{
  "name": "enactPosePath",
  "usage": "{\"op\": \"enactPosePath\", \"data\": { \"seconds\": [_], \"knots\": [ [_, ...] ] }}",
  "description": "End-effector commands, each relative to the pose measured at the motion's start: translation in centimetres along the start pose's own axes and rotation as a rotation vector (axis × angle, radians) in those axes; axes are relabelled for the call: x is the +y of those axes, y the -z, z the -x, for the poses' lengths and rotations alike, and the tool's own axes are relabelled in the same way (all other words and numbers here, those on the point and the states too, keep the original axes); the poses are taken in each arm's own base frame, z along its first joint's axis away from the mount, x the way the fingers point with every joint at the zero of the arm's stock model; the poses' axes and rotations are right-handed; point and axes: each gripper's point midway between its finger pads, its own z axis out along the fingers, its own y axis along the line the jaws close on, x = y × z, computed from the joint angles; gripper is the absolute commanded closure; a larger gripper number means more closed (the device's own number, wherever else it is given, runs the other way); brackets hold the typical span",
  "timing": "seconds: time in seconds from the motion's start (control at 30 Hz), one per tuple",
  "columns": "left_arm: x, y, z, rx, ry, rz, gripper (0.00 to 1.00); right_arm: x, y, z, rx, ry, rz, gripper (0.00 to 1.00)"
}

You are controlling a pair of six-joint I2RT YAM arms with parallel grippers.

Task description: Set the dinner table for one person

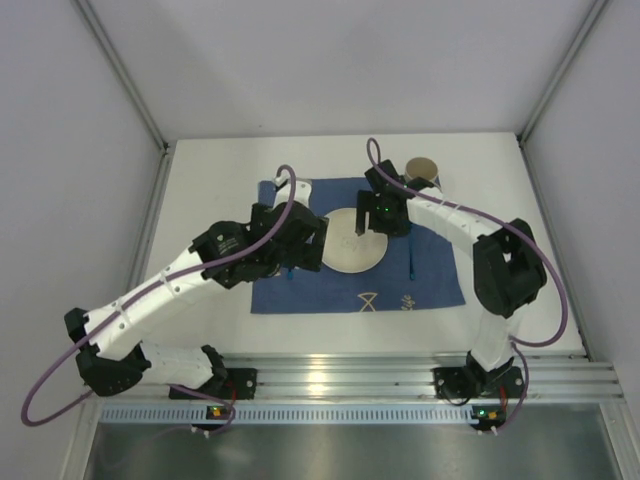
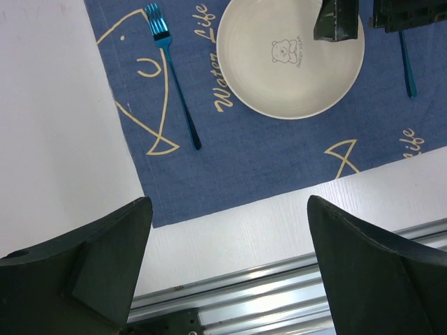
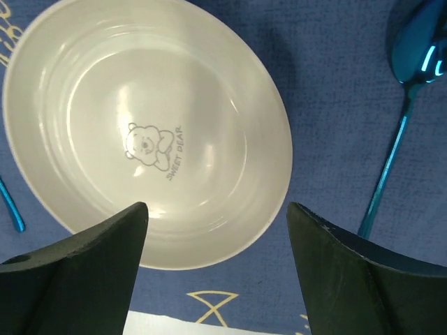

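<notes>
Both open, empty: left hand (image 2: 228, 209) over blue fish placemat (image 2: 265, 153) on desk (image 2: 56, 139), right hand (image 3: 216, 209) over bear plate (image 3: 140, 125); fork (image 2: 174, 84) left, spoon (image 3: 398, 139) right.

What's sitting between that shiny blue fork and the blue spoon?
The white plate with a bear drawing lies between the fork and the spoon, on the blue placemat; the left wrist view shows it.

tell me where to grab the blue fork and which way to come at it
Grip the fork mid-handle, coming straight down from above, with the fingers straddling the handle's narrow width. It lies flat on the placemat, so nothing can slip under it from the side. The handle is thin and straight, and there is bare cloth between it and the plate.
</notes>
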Motion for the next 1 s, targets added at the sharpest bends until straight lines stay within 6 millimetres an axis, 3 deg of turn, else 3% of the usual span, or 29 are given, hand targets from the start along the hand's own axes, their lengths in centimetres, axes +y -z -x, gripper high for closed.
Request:
{"op": "enactPosePath", "data": {
  "seconds": [0.0, 0.17, 0.27, 0.3, 0.37, 0.4, 0.47, 0.5, 0.57, 0.6, 0.73, 0.83, 0.9, 0.97],
  "knots": [
    [-1.4, -1.2, 1.1, -0.023, -0.009, -0.035, 0.02, -0.7, 3.7, 2.5, -0.097, 0.041, -0.033, 0.19],
    [-1.0, -3.0, 1.7, -0.016, 0.023, -0.039, 0.02, -1.4, 7.7, 3.6, -0.159, 0.071, -0.044, 0.12],
    [0.2, -4.0, 2.2, -0.016, 0.061, -0.032, 0.02, -0.8, 11.5, 4.5, -0.220, 0.087, 0.013, 0.11],
    [0.5, -4.2, 2.3, -0.013, 0.073, -0.037, 0.02, -0.3, 14.1, 5.0, -0.269, 0.098, 0.065, 0.11],
    [1.6, -4.6, 3.2, -0.031, 0.098, -0.021, 0.02, 0.9, 17.2, 5.3, -0.350, 0.130, 0.143, 0.10],
    [2.0, -4.7, 3.5, -0.042, 0.107, -0.011, 0.02, 1.0, 19.7, 4.5, -0.401, 0.173, 0.209, 0.09],
    [3.1, -5.2, 4.3, -0.080, 0.122, 0.040, 0.02, 2.0, 22.3, 3.5, -0.478, 0.224, 0.311, 0.07],
    [3.5, -5.3, 4.5, -0.093, 0.127, 0.058, 0.02, 1.3, 23.4, 1.5, -0.487, 0.233, 0.361, 0.02],
    [4.7, -5.7, 4.8, -0.125, 0.148, 0.130, 0.02, 0.0, 23.8, -0.6, -0.487, 0.186, 0.378, 0.00],
    [5.1, -5.9, 4.7, -0.131, 0.148, 0.148, 0.02, -2.0, 23.9, -2.4, -0.504, 0.143, 0.352, 0.00],
    [6.7, -6.3, 4.7, -0.184, 0.161, 0.225, 0.01, -6.5, 23.8, -7.6, -0.568, -0.025, 0.362, 0.00],
    [8.0, -6.1, 5.1, -0.260, 0.182, 0.262, 0.02, -9.0, 25.1, -9.8, -0.660, -0.108, 0.401, 0.00],
    [9.0, -6.0, 4.9, -0.301, 0.208, 0.288, 0.01, -10.5, 26.4, -9.9, -0.728, -0.164, 0.390, 0.00],
    [10.1, -6.2, 4.4, -0.303, 0.236, 0.306, 0.02, -11.5, 26.2, -10.5, -0.717, -0.203, 0.358, 0.00]
  ]
}}
